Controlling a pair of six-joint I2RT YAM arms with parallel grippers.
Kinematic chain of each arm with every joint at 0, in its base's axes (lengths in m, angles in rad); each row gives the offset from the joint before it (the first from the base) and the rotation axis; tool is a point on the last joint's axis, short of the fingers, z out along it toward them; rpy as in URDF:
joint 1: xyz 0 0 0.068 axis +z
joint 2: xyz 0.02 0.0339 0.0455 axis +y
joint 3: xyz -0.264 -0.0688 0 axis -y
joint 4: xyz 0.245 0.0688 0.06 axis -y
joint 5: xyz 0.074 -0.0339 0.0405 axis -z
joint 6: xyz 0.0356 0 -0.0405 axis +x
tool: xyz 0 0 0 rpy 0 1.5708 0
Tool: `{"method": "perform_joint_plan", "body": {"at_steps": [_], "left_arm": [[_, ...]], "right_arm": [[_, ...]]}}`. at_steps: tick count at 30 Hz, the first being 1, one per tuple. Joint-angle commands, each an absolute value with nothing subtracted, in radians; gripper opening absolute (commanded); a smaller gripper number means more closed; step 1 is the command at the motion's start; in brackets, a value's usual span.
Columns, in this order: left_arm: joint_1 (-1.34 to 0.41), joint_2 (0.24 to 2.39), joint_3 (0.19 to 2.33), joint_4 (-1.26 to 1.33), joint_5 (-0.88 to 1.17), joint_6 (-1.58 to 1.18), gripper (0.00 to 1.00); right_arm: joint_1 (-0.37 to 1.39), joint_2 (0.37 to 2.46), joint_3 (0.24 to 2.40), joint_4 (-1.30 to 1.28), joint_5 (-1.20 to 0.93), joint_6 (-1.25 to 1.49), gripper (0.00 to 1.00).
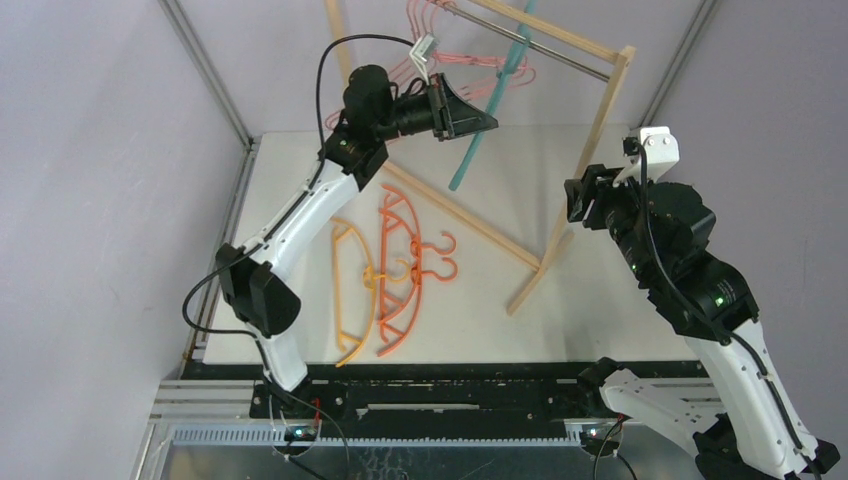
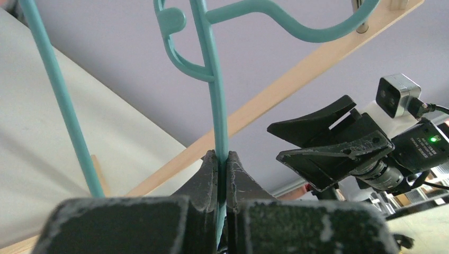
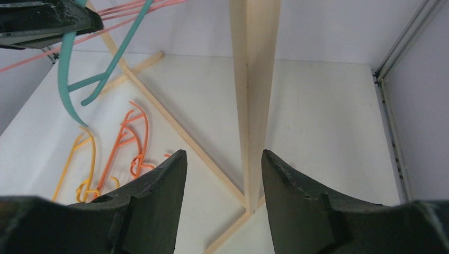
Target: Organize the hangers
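My left gripper (image 1: pixel 470 110) is raised beside the rack and shut on the teal hanger (image 1: pixel 478 140); the wrist view shows its thin teal bar (image 2: pixel 218 121) pinched between the jaws, its hook near the metal rod (image 1: pixel 540 48). Pink wire hangers (image 1: pixel 440 60) hang on the rod. A yellow hanger (image 1: pixel 350 290) and orange hangers (image 1: pixel 400 270) lie on the table, also in the right wrist view (image 3: pixel 127 143). My right gripper (image 1: pixel 585 205) is open and empty by the rack's right post (image 3: pixel 253 95), which stands beyond its fingertips.
The pale wooden rack (image 1: pixel 600 110) stands across the back of the white table (image 1: pixel 600 320), its base bar (image 1: pixel 460 210) running diagonally on the surface. Metal enclosure posts (image 1: pixel 205 70) rise at the back corners.
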State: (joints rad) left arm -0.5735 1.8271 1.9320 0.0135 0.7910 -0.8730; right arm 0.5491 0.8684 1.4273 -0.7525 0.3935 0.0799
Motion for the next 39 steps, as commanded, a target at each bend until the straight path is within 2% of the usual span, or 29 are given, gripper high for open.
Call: {"method": "perform_joint_plan", "body": {"at_steps": [1,14,17,28,32,35,39], "left_arm": [[-0.529,1.742,1.842,-0.024,0.722,-0.834,0.01],[-0.369,1.730,1.858,0.024,0.713,-0.894,0.07],[-0.362,1.756,1.901,0.026,0.736,-0.893,0.12],[-0.362,1.713,1.894,0.023,0.776,-0.831,0.53],[-0.361,1.667,1.868,0.005,0.803,-0.788,0.74],[-0.361,1.606,1.843,-0.091,0.783,-0.701,0.98],[-0.361,1.516,1.812,-0.290,0.674,-0.512,1.00]], "right_arm": [[0.540,0.870,1.438,-0.731,0.384,0.082,0.62],[0.532,0.874,1.415,-0.728,0.367,0.090,0.62],[0.531,0.876,1.414,-0.729,0.365,0.089,0.63],[0.526,0.891,1.413,-0.726,0.355,0.101,0.66],[0.527,0.897,1.411,-0.724,0.346,0.105,0.66],[0.526,0.897,1.404,-0.725,0.342,0.110,0.67],[0.526,0.904,1.401,-0.719,0.334,0.114,0.67]]}}
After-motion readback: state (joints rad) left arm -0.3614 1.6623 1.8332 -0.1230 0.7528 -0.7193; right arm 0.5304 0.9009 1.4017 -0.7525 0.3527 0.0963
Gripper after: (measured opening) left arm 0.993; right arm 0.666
